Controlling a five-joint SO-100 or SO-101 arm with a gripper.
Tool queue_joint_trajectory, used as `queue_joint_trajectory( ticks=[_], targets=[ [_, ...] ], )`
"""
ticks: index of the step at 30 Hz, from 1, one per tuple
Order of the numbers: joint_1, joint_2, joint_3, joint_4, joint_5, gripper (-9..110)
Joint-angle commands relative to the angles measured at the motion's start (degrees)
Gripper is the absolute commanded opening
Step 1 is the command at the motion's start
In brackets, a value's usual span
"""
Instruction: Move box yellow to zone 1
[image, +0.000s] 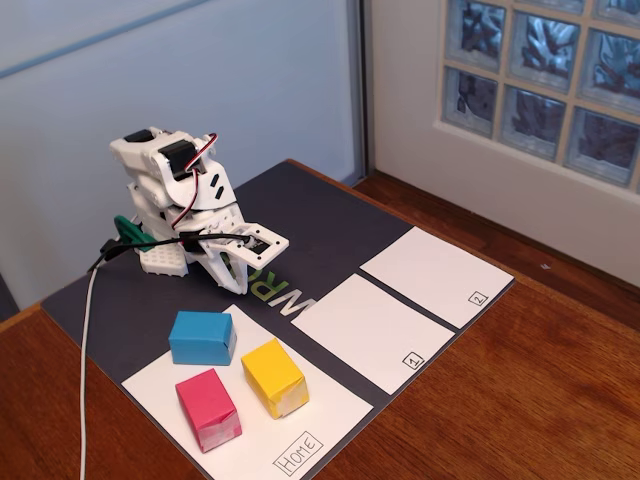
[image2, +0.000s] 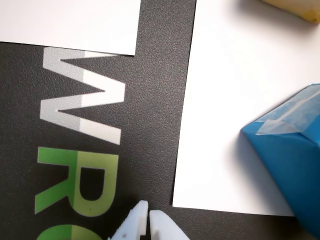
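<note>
The yellow box (image: 274, 376) stands on the Home panel (image: 310, 420), to the right of the blue and pink blocks; in the wrist view only its corner (image2: 300, 9) peeks in at the top right. Zone 1 (image: 370, 330) is the white panel with a boxed "1", lying bare to the right of the Home panel; its corner (image2: 75, 25) fills the top left of the wrist view. My gripper (image: 240, 268) (image2: 149, 214) hangs folded over the dark mat behind the blocks, fingers shut together on nothing.
A blue block (image: 202, 337) (image2: 290, 150) and a pink block (image: 208, 409) share the Home panel. The panel marked "2" (image: 435, 275) lies beyond zone 1. The dark mat (image: 310, 220) carries "WRO" lettering. A white cable (image: 86, 360) trails off the left.
</note>
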Motion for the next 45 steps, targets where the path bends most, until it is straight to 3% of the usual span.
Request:
queue_joint_trajectory(
  ticks=[1, 17, 21, 30, 38, 45],
  targets=[
    [-0.53, 2.90, -0.18, 3.87, 0.09, 0],
    [-0.18, 2.90, -0.18, 3.78, 0.00, 0],
    [7.56, 2.90, -0.26, 1.49, -0.62, 0],
    [-0.70, 1.05, -4.66, -6.06, 8.96, 0],
    [-0.70, -22.24, -20.13, -15.29, 11.07, 0],
    [3.96, -53.53, -49.66, -15.82, 8.88, 0]
  ],
)
